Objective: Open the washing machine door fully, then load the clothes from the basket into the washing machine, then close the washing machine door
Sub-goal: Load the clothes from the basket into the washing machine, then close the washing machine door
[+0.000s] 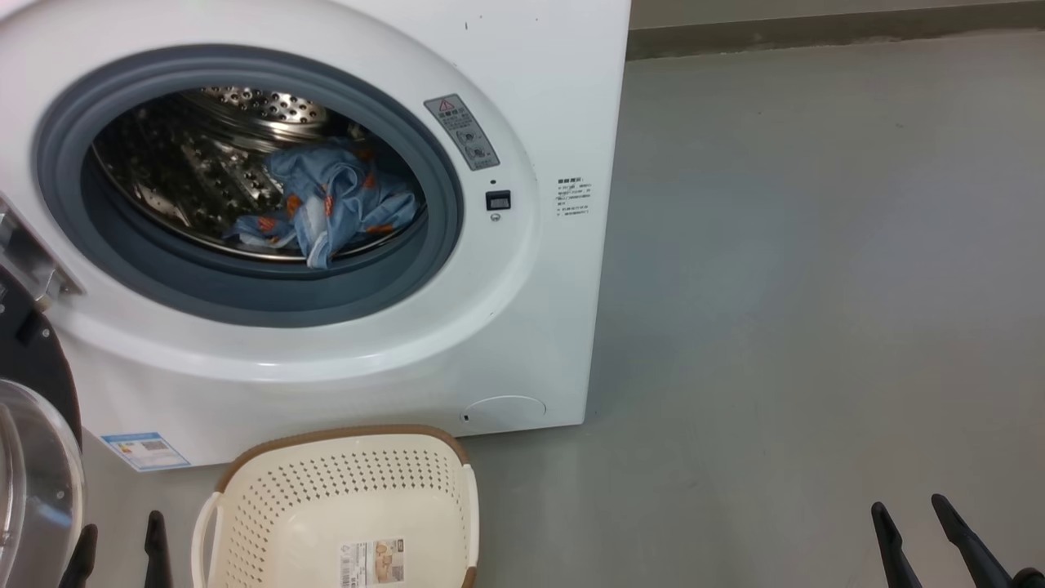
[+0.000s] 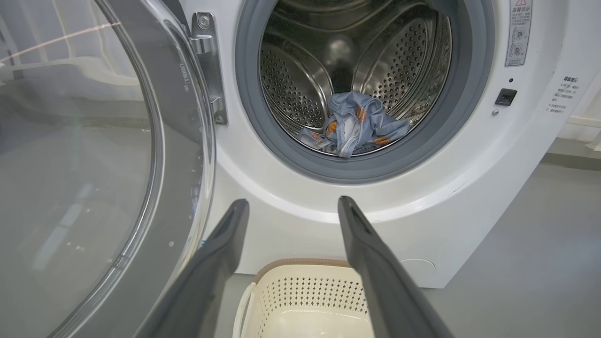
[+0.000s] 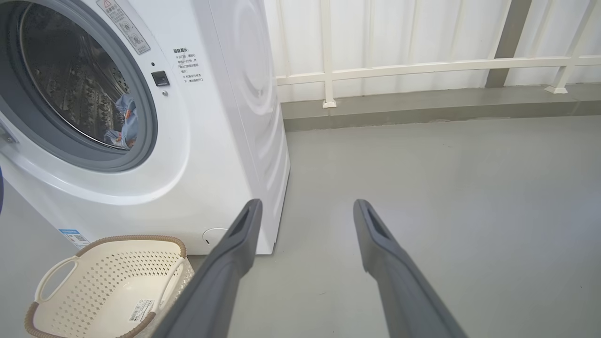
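Note:
The white washing machine (image 1: 522, 310) stands with its round door (image 1: 33, 457) swung open at the left; the glass bowl of the door (image 2: 80, 178) fills the left of the left wrist view. Light blue clothes (image 1: 331, 204) with orange figures lie in the steel drum, seen too as clothes (image 2: 359, 124) and clothes (image 3: 126, 123). The cream basket (image 1: 343, 506) sits on the floor before the machine, nothing in it but a label. My left gripper (image 1: 120, 531) is open beside the basket's left handle. My right gripper (image 1: 908, 513) is open over bare floor at the lower right.
Grey floor (image 1: 800, 286) stretches to the right of the machine. A white railing (image 3: 422, 65) and a low kerb run along the back wall. The open door stands close to my left gripper (image 2: 292, 206).

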Controlling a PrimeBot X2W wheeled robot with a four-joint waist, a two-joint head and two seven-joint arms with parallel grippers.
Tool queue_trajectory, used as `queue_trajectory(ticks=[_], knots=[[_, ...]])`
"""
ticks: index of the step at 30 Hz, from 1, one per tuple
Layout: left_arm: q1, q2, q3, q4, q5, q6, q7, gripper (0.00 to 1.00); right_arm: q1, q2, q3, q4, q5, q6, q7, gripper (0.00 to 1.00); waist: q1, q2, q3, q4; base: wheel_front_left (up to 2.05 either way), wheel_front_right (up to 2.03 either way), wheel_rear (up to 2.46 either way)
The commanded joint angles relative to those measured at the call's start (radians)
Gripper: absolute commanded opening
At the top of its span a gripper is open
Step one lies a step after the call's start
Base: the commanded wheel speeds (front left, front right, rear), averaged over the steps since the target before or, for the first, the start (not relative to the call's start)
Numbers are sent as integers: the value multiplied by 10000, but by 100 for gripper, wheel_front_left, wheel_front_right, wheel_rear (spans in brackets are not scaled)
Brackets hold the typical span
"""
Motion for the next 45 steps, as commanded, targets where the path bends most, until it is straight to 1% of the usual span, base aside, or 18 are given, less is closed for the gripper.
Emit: queue_trajectory(ticks=[1,17,31,38,45], knots=[[-283,284,330,-260,2,-31,-53,100,-189,-227,154,-267,-34,14,-48,100,0,0,35,8,-81,81,0],[-305,331,321,-487,-106,-31,-53,100,-289,-188,176,-257,-74,14,-48,100,0,0,70,52,-137,137,0],[-276,237,177,-624,-180,-31,-53,100,-328,-222,267,-298,-74,14,-48,100,0,0,6,199,-19,19,0],[-251,74,207,-460,-230,-31,-53,100,-505,-360,476,-254,-42,14,-48,100,0,0,-7,848,0,0,0],[-139,-106,243,-345,-245,-31,-53,100,-820,-452,934,-97,-4,14,-48,100,0,0,-71,1738,0,0,0]])
